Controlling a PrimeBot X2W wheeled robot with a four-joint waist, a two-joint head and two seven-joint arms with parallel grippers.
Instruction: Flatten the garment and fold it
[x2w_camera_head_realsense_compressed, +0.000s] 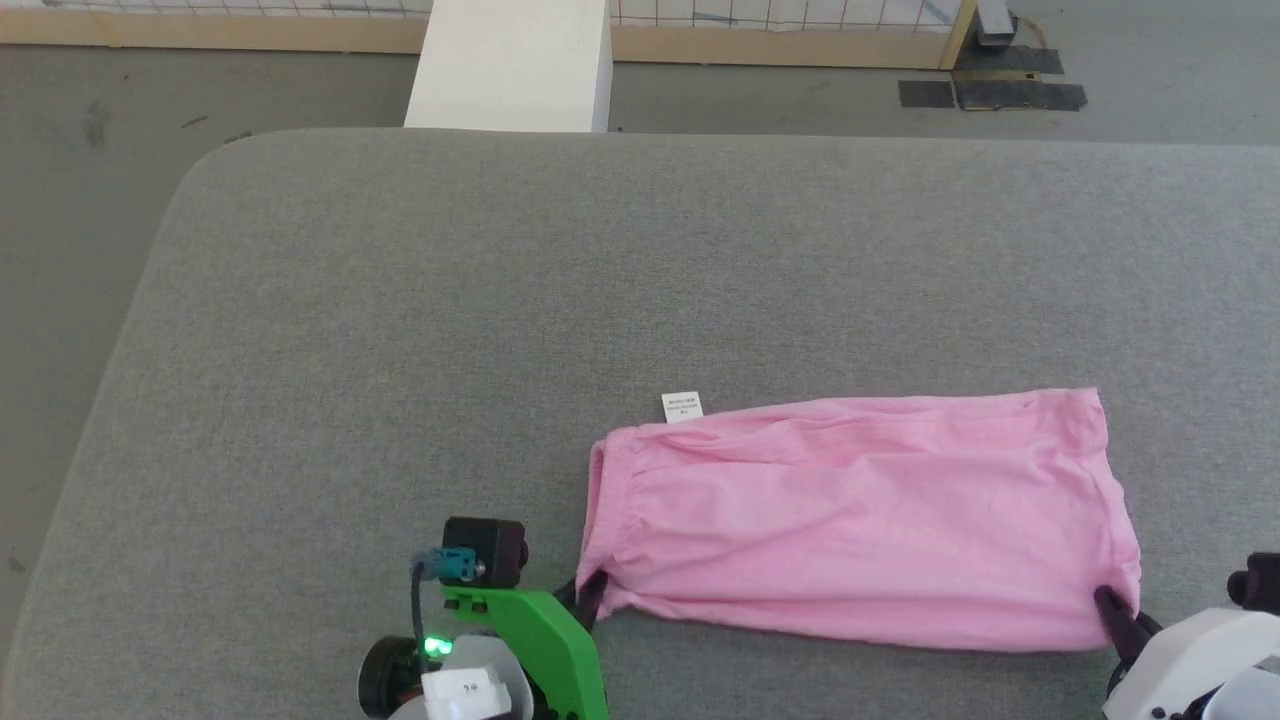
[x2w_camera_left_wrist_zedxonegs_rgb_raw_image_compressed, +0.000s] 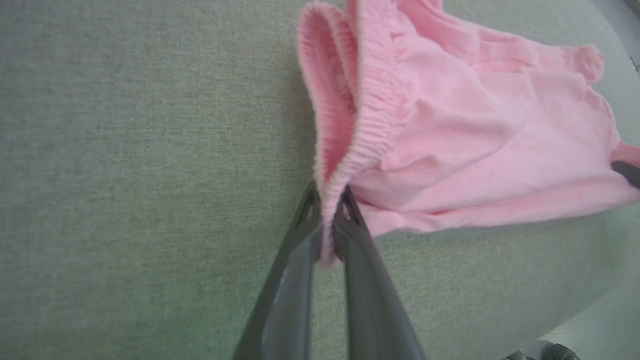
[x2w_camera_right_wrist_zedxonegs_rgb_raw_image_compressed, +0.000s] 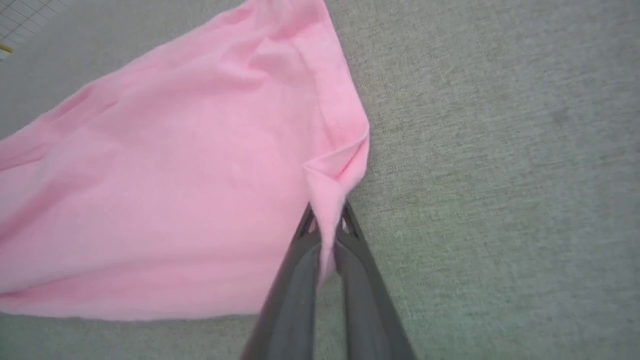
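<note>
The light-pink garment lies spread as a long band across the near right part of the grey table, its small white tag sticking out at the far left edge. My left gripper is shut on the elastic waistband corner at the garment's near left. My right gripper is shut on the near right corner, where the fabric bunches into a fold. The garment stretches between both grips, lightly wrinkled.
The grey padded table reaches far and left with a rounded corner. Beyond it stand a white block, a wooden-framed mesh barrier and dark floor patches. The table's edge runs well away from my left gripper.
</note>
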